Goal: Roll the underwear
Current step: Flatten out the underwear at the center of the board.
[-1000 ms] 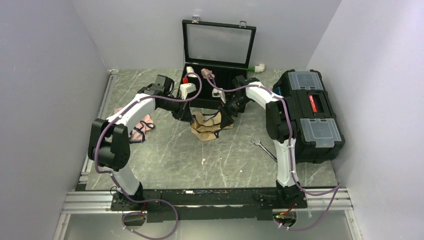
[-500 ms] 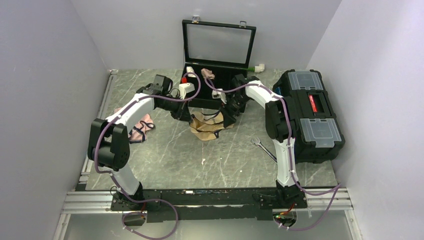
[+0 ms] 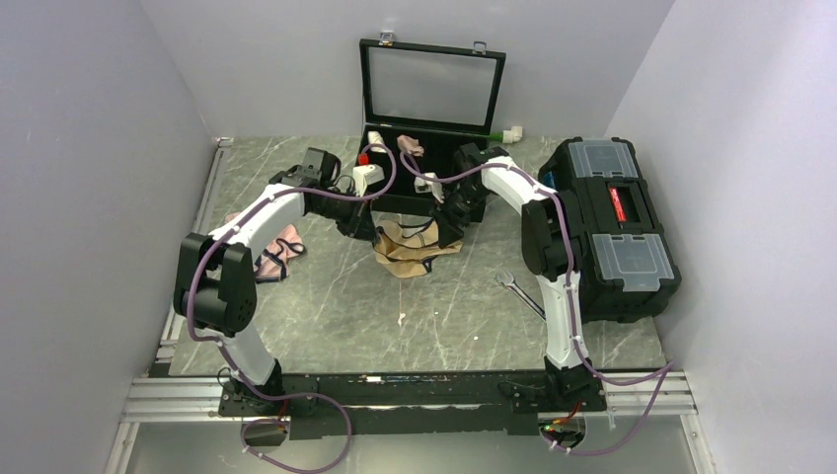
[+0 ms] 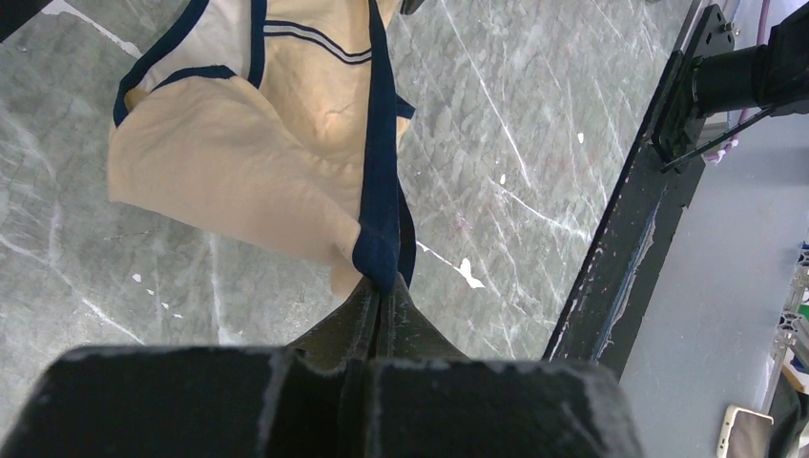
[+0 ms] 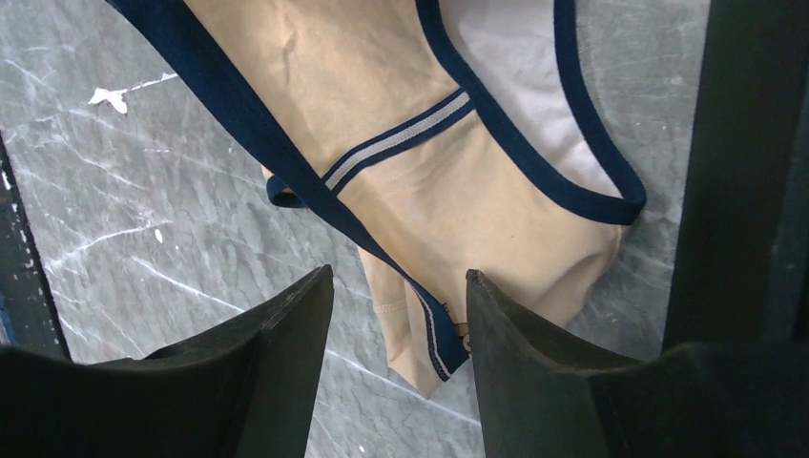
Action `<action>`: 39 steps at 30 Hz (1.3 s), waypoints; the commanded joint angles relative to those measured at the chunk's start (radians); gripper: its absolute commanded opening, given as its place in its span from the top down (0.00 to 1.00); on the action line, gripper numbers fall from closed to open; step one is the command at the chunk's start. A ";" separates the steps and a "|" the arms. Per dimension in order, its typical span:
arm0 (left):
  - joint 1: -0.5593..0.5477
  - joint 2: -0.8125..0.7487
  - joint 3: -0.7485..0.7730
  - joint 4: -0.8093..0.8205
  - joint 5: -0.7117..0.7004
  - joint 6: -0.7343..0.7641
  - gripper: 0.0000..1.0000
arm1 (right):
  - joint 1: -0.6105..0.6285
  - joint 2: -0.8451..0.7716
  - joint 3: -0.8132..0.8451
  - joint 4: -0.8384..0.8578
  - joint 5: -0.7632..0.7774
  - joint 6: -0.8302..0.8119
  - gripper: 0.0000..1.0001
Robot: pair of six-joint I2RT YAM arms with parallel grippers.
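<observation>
Here, one tan underwear, left gripper pinching its navy edge, right gripper spread over it.

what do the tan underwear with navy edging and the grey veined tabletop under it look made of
The tan-beige underwear with navy edging looks like soft matte fabric, perhaps cotton knit: it creases and folds limply. The grey veined tabletop looks like marble or marble-print laminate, smooth with slight sheen: white veins, soft glare.

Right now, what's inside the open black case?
In the case: a cream roll and a pink roll along the back. The right arm crosses its front, so what lies beneath is covered.
</observation>
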 commanded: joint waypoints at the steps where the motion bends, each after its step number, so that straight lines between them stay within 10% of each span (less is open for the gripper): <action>1: 0.008 0.011 0.018 -0.008 0.026 0.018 1.00 | 0.004 0.002 -0.015 -0.013 -0.012 -0.036 0.45; 29: 0.021 0.005 0.001 -0.006 0.023 0.018 1.00 | 0.003 0.006 -0.031 0.009 0.006 0.028 0.68; 39: 0.025 -0.007 -0.012 -0.002 0.014 0.019 1.00 | 0.003 -0.066 -0.080 0.097 0.048 0.117 1.00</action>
